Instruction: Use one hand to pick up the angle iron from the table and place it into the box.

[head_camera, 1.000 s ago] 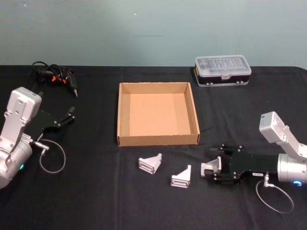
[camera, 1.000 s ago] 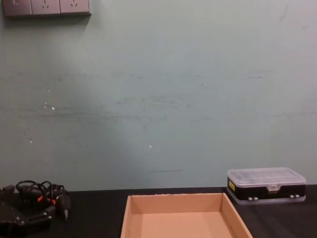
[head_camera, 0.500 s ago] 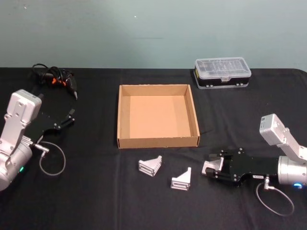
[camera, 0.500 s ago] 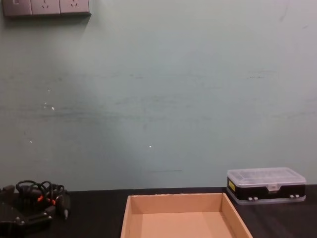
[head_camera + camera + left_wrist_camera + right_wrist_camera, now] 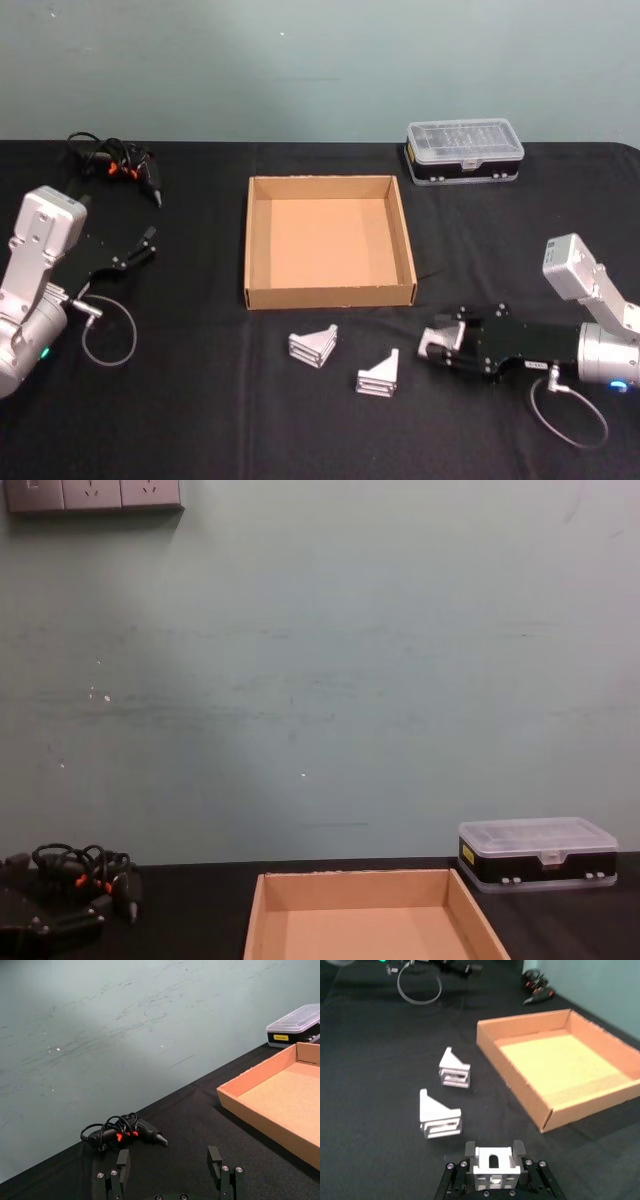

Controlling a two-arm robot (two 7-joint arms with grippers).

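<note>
The right black mechanical gripper (image 5: 429, 350), low over the matte black table (image 5: 200, 420) in the head view, is clenched on what looks like a silvery slotted angle iron (image 5: 433, 344). The shallow tan cardboard box (image 5: 330, 296) lies between 10 and 11 o'clock from it. The left gripper (image 5: 148, 242) is parked far off, fingers spread. In the right wrist view, the held piece points towards the box's near corner.

You're at a workshop-style test bench, not a home. The table (image 5: 200, 430) is draped in plain black cloth and runs up to a bare, scuffed pale-green wall (image 5: 320, 680). A row of wall sockets (image 5: 95, 494) sits high up, to the left of the box (image 5: 330, 294). Behind the box to its right is a black parts case (image 5: 463, 150) with a clear lid. Behind it to its left lies a corded hand tool (image 5: 120, 165). Just in front of the box lie a slotted metal angle iron (image 5: 313, 344) and a second angle iron (image 5: 379, 372).
</note>
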